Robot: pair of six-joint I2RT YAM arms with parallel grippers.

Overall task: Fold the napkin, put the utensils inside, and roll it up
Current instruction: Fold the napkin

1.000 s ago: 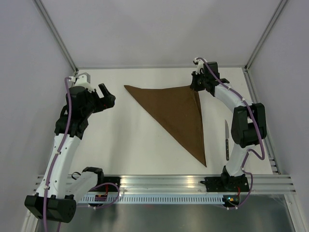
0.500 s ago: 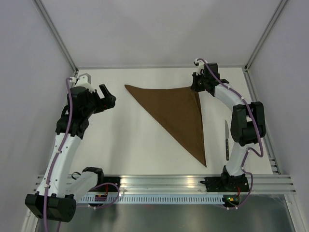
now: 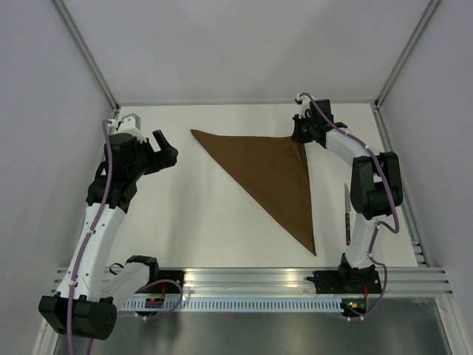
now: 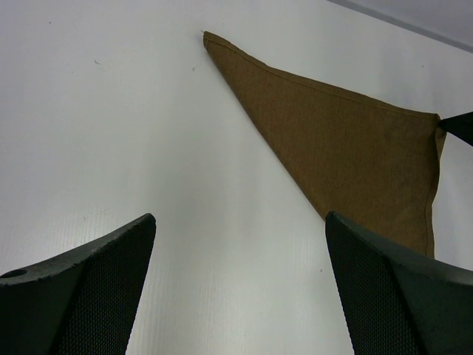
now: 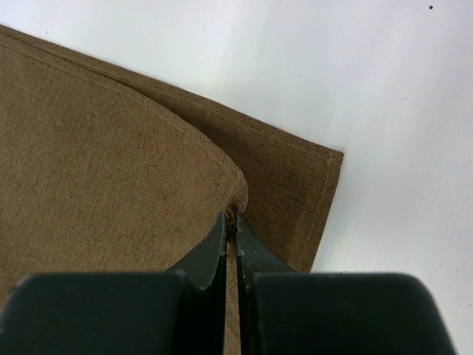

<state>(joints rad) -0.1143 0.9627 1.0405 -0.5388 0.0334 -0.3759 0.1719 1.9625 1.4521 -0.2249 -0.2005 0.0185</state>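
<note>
The left pincer (image 3: 166, 146) hangs wide apart, well left of the napkin (image 3: 270, 174), a folded triangle on the desk (image 3: 199, 214); the right pincer (image 3: 299, 138) is clamped on its far right upper-layer corner, a pinch its wrist view shows; the knife (image 3: 346, 211) lies near-to-far beside the right arm (image 3: 373, 185), nearest that one

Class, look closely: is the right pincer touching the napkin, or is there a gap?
Touching. The right wrist view shows the right pincer closed on a raised fold at the corner of the napkin.
</note>
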